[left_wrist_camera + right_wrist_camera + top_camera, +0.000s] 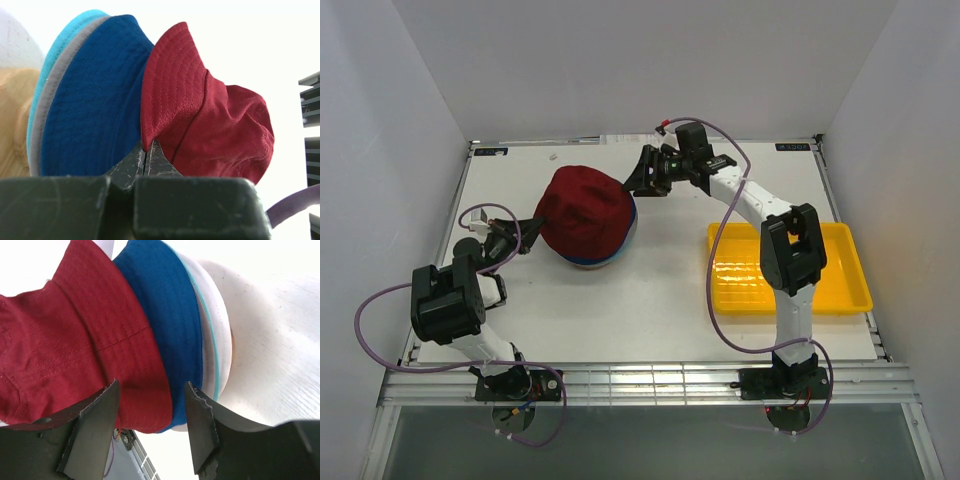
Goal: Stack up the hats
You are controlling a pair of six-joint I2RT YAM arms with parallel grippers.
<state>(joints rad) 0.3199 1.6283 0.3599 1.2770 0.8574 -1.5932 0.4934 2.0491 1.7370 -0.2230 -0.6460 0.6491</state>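
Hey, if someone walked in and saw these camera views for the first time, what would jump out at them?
The dark red hat tops a stack, with a blue hat just under it, left of the table's middle. The left end effector is shut on the red brim, and the right end effector stands open astride the brims on the far side. A bright yellow tray sits at the right.

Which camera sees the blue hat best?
The left wrist view: the blue hat fills much of it. The right wrist view shows only a blue band beside the red hat; the top view shows just a sliver under it.
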